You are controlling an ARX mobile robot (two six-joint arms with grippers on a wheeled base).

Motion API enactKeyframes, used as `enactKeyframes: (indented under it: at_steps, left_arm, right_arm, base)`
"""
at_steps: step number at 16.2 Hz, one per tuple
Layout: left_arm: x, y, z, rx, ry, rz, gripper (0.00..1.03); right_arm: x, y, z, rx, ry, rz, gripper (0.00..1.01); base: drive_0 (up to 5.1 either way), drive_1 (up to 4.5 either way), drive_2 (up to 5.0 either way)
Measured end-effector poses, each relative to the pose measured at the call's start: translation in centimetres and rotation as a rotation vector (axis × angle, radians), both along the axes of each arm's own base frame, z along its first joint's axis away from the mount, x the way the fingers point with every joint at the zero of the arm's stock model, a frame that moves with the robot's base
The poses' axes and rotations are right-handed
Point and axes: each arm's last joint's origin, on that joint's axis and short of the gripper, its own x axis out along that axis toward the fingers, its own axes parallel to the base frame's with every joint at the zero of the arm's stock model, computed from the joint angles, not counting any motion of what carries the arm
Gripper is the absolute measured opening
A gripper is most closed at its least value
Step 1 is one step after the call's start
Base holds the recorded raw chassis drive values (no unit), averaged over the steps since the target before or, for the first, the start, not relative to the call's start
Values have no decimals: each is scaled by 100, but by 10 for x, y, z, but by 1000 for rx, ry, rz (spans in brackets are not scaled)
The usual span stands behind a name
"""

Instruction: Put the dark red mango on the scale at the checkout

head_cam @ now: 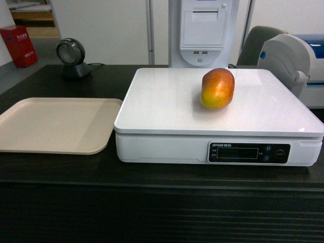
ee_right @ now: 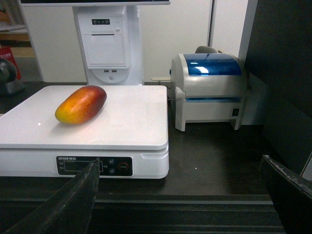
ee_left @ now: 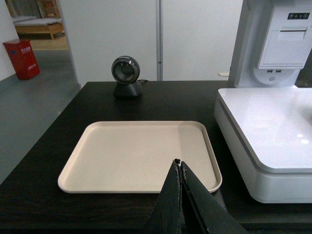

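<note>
Head view: the mango (head_cam: 217,88) lies on the scale (head_cam: 167,109), long way running front to back, red end at the back.

Left wrist view: the left gripper (ee_left: 179,165) is pressed together, empty, short of the tray (ee_left: 122,156).

Right wrist view: the right gripper (ee_right: 180,168) is wide apart. The mango lies ahead to its left, red end pointing right.

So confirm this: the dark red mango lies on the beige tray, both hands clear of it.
Wrong on one point: the dark red mango lies on the white scale, not the beige tray, as the head view shows. Both hands are clear of it.
</note>
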Motion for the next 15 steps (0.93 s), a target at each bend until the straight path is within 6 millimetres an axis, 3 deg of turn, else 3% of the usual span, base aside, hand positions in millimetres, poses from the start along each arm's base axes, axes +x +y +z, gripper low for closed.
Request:
enactKeyframes:
  at_steps: [9,15]
  left_arm:
    - [-28,0,-19,0,-1,1,2]
    - [-41,0,-15,0,-22,0,2]
  right_arm:
    - [0,0,0,0,0,0,98]
    - [0,0,0,0,0,0,98]
  base:
    - [0,0,0]
    - [0,0,0]
